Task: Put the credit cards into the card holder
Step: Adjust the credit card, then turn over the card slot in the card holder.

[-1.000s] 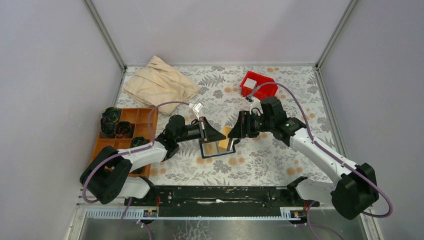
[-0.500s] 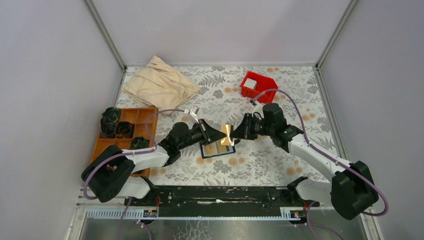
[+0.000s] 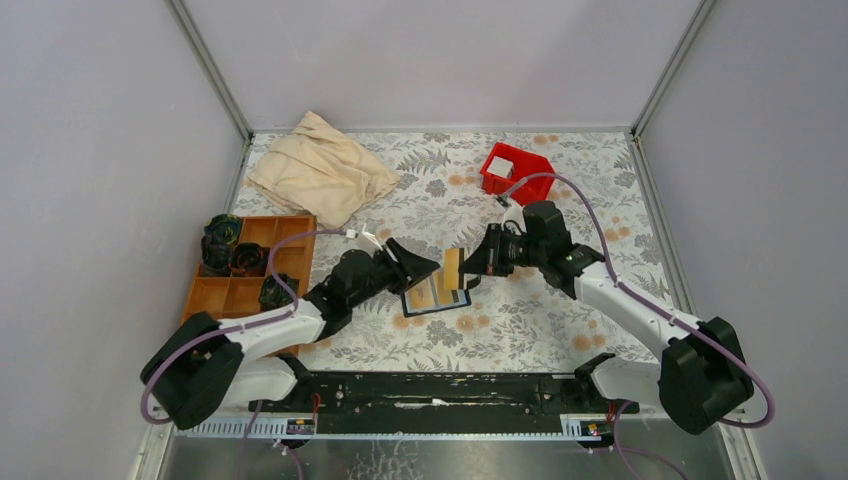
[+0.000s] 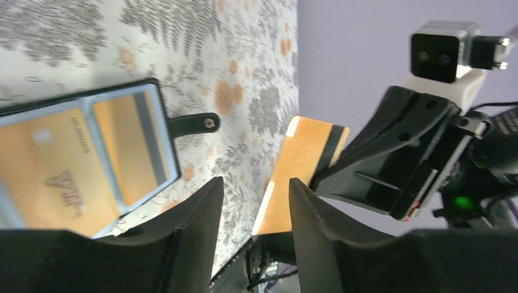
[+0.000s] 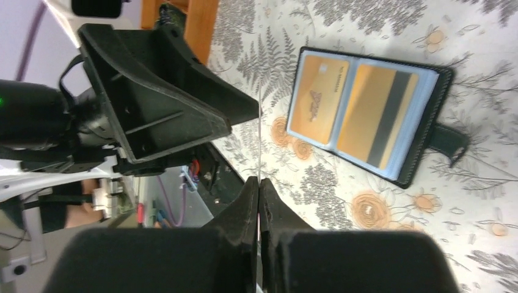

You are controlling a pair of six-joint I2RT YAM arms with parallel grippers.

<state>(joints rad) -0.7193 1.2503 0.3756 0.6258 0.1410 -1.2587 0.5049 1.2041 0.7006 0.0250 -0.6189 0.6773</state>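
Black card holder [image 3: 435, 296]: lies open and flat on the flowered surface [image 3: 540, 320], to the right of the brown tray; its clasp tab [image 5: 449, 141] sticks out to one side
Sleeves inside: two tan cards sit behind clear plastic, a printed card [image 5: 317, 101] face up and beside it a striped card [image 5: 374, 116] showing a dark band
Left end effector [image 3: 432, 266]: fingers [image 4: 195, 232] apart with nothing between them; it hangs over the far left part of the holder, tip turned toward the other arm
Held card [image 3: 452, 268]: tan with a dark stripe, up off the surface and standing on edge above the holder's far side, just beside the left tip; whether the two touch I cannot tell
Right end effector [image 3: 468, 266]: pressed together on the held card; from its own wrist camera the card shows only as a thin line running out from the fingers
Brown tray [image 3: 295, 232]: at the left edge of the surface, dark round objects [image 3: 232, 250] in several compartments
Red bin [image 3: 535, 186]: farther back on the right, well apart from the holder, a white block [image 3: 500, 165] inside
Beige cloth [image 3: 320, 168]: crumpled in the far left corner
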